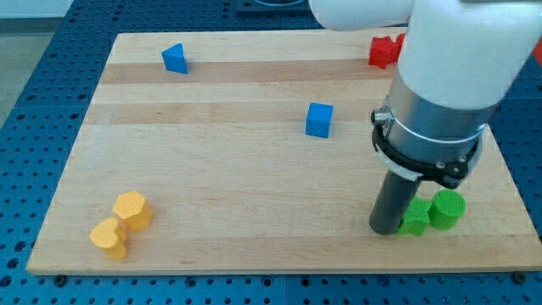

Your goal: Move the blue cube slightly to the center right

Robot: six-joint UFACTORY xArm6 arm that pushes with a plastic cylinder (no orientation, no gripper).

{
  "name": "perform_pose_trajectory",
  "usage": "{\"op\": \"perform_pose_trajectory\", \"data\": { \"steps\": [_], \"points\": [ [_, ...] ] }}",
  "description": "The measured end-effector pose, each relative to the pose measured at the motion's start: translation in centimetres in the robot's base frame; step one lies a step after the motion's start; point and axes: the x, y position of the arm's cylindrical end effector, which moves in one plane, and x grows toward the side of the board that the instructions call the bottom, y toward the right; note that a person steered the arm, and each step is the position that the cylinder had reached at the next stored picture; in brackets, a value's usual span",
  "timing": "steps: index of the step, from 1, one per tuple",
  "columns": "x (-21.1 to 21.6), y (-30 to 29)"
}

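Blue cube [319,119] sits near board centre, slightly toward the view's top. My tip [385,230] rests at the cube's 5 o'clock, well apart, just beside the green blocks [433,212]. No jaws fitted; a bare rod. Judgement: the tip must round to the cube's 9 o'clock face before pushing toward 3 o'clock.

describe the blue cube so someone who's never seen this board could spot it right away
Start with the wooden board and look just to the right of its middle, left of the big white and grey arm. The blue cube stands there alone. The only other blue piece, the blue wedge-like block, sits far off near the view's top left, and my tip is by the green blocks.
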Motion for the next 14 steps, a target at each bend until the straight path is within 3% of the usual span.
{"op": "perform_pose_trajectory", "data": {
  "steps": [1, 4, 5, 7, 8, 11, 14],
  "points": [
    [-3.9, -8.3],
    [-7.8, -12.7],
    [-12.5, -16.2],
    [-15.4, -14.8],
    [-16.1, -8.6],
    [-16.6, -1.0],
    [-16.1, -1.3]
  ]
}}
